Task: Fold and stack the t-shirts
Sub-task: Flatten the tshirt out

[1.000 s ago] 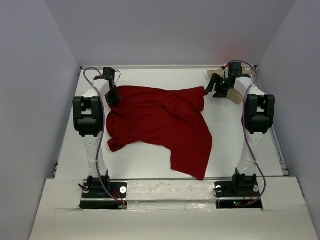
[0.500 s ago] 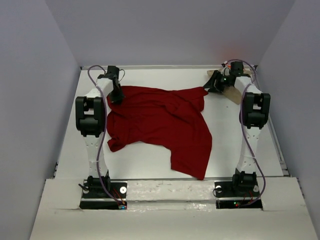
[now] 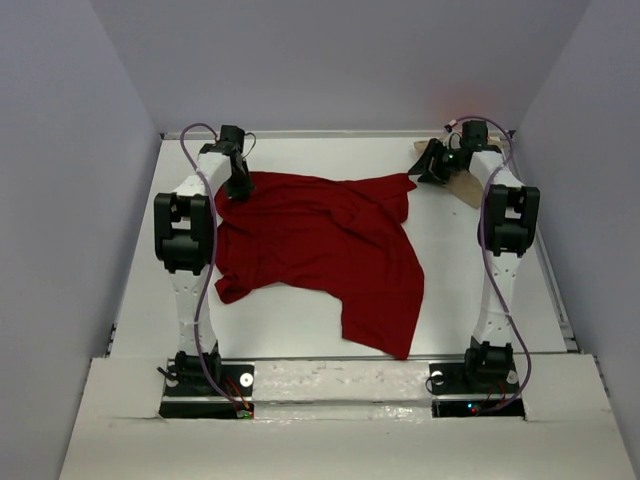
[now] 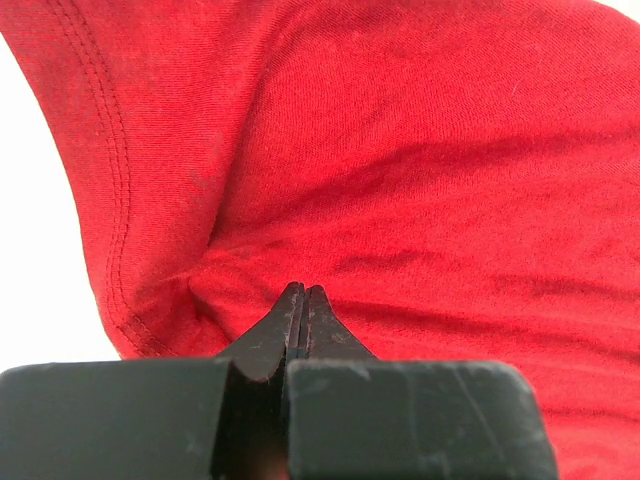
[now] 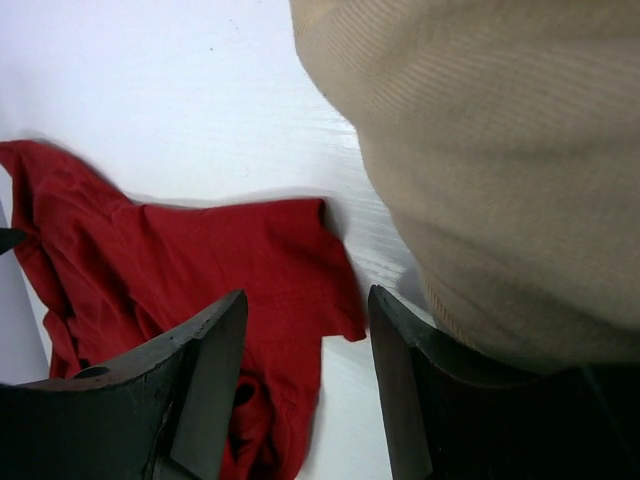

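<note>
A large dark red t-shirt (image 3: 320, 240) lies spread and rumpled across the middle of the table. My left gripper (image 3: 238, 186) is at its far left corner. In the left wrist view its jaws (image 4: 303, 290) are pressed together, with wrinkles in the red cloth (image 4: 400, 150) running to the tips. A tan t-shirt (image 3: 465, 187) lies at the far right, mostly hidden under my right arm. My right gripper (image 3: 427, 170) hangs open over the red shirt's far right sleeve corner (image 5: 300, 270). The tan cloth (image 5: 500, 150) lies just beside its right finger.
White walls close in the table at the back and on both sides. The table's back edge (image 3: 330, 134) runs just behind both grippers. Bare white tabletop (image 3: 460, 280) shows to the right of the red shirt and in front of it.
My right gripper has shifted slightly back and turned a little by the red sleeve corner and its jaws have narrowed a little. The left gripper has shifted slightly right and back, staying shut.
</note>
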